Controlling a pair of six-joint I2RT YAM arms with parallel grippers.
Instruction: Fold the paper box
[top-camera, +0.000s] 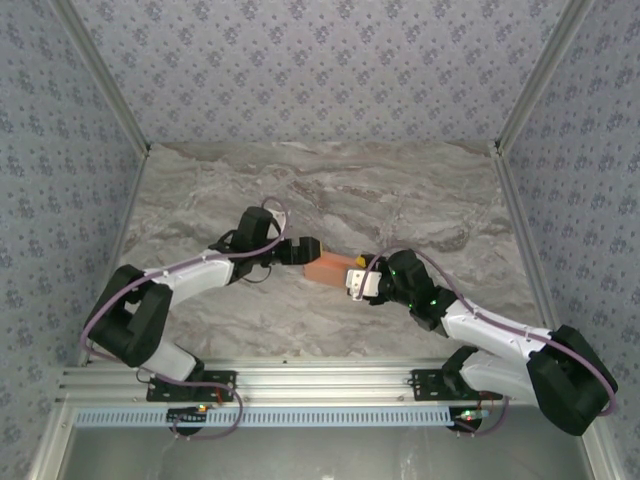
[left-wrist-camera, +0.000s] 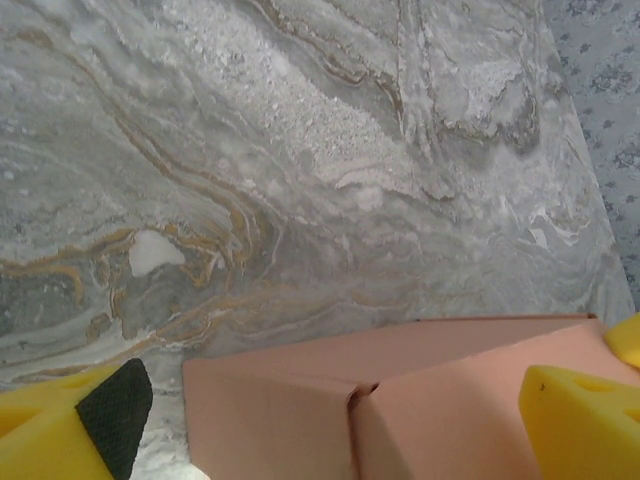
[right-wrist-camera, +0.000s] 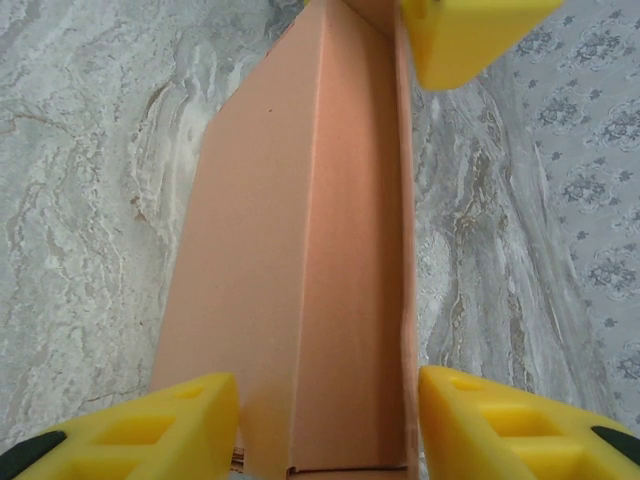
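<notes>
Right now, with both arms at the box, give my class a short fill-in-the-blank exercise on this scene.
1. The right gripper is shut on the paper box, while the left gripper stands ___.
2. Both grippers' fingers are ___ in colour.
3. In the top view the paper box sits ___ the two grippers.
Missing words: open; yellow; between.

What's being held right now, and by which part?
Right claw grips the paper box at its near end, a finger on each side wall. Left claw straddles the other end open, holding nothing.
</notes>
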